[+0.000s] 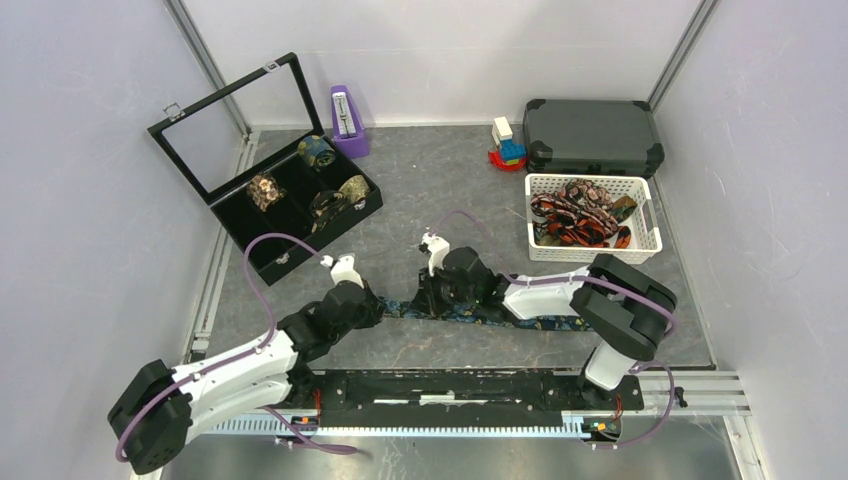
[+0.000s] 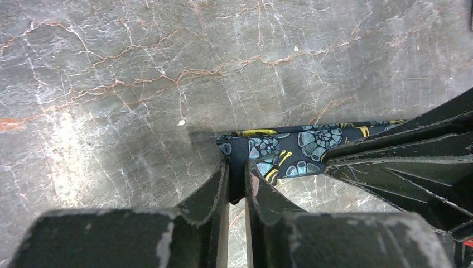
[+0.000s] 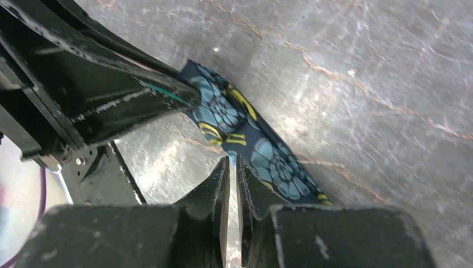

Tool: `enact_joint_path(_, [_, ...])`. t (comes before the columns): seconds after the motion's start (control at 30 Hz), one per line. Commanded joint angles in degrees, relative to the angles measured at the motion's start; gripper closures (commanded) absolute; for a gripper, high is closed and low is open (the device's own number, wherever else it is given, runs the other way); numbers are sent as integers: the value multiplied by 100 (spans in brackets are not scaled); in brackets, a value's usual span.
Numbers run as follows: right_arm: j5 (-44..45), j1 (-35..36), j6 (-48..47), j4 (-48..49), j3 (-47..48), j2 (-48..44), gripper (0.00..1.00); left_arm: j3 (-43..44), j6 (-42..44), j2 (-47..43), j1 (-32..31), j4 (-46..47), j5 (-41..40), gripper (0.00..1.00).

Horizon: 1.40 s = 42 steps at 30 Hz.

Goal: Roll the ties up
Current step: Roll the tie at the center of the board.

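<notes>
A navy paisley tie [image 1: 545,322] lies flat on the marbled table [image 1: 400,200], pinched at one place.
The left gripper [image 2: 239,176] clamps the tie's end; the right gripper [image 3: 231,164] is closed and empty by its edge nearby.

You have bright, even overhead light. Glare sheens the table [image 2: 83,128] in both wrist views; the tie [image 2: 290,151] reads sharp, your right wrist view smears slightly.

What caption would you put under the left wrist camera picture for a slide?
Left gripper pinches the end of the navy paisley tie lying on the marbled table.
</notes>
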Motion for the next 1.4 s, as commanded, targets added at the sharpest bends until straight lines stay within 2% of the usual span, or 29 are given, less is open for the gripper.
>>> enact_joint_path(0.0, [82, 118, 56, 73, 474, 239, 87, 493, 130, 149, -252, -538, -597, 98])
enact_joint_path(0.4, [70, 223, 181, 166, 1040, 940, 94, 901, 96, 285, -569, -959, -929, 98])
enact_joint_path(0.9, [-134, 376, 361, 372, 1585, 1469, 96, 1063, 134, 90, -678, -1355, -1187, 98])
enact_joint_path(1.1, [-256, 383, 371, 396, 1755, 1572, 96, 1283, 88, 326, -749, -1884, -1652, 98])
enact_joint_path(1.37, [-264, 376, 156, 152, 1523, 1205, 96, 1681, -31, 947, -1162, -2331, -2444, 98])
